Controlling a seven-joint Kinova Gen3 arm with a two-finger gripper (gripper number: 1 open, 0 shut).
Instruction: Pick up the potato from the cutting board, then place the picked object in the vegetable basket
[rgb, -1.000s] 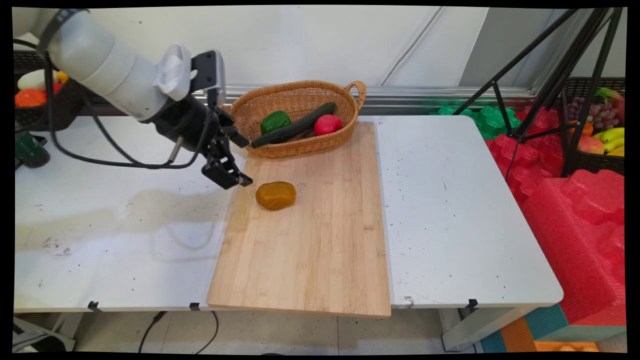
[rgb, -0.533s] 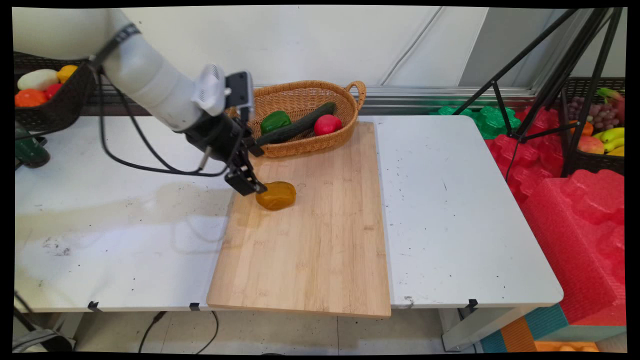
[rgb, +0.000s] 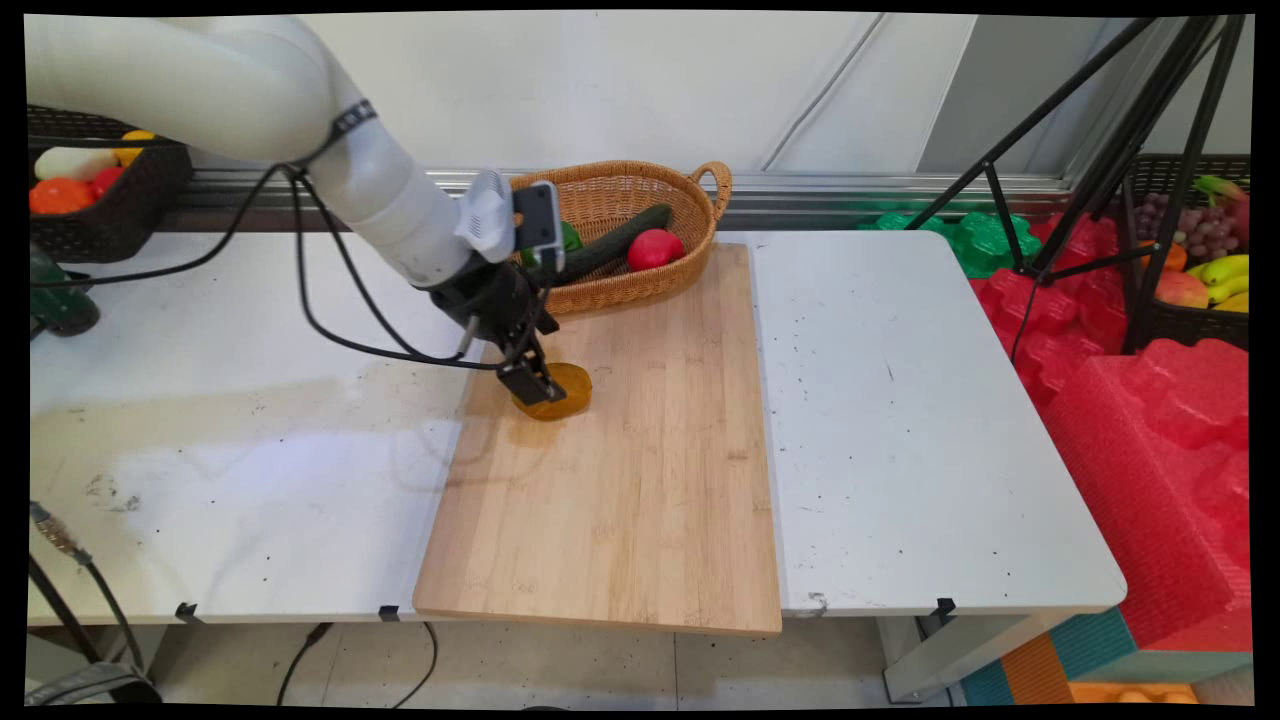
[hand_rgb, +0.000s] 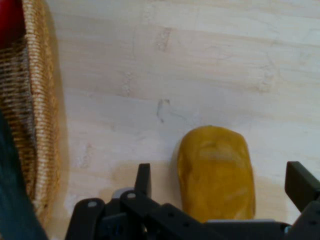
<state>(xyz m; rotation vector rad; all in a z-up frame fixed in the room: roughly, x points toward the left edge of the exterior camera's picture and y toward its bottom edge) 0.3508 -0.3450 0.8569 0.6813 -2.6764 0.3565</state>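
Green pepper (rgb: 569, 236) mostly behind the arm (potato's (rgb: 565, 388) left side under the claw (rgb: 535, 388)).

Glossy smooth potato (hand_rgb: 216, 172) on matt wooden board (rgb: 640, 450); rough woven wicker basket (rgb: 690, 240).

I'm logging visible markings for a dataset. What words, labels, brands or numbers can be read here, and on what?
None can be read.
Arm: no lettering shows.
Board, basket, potato: no print.
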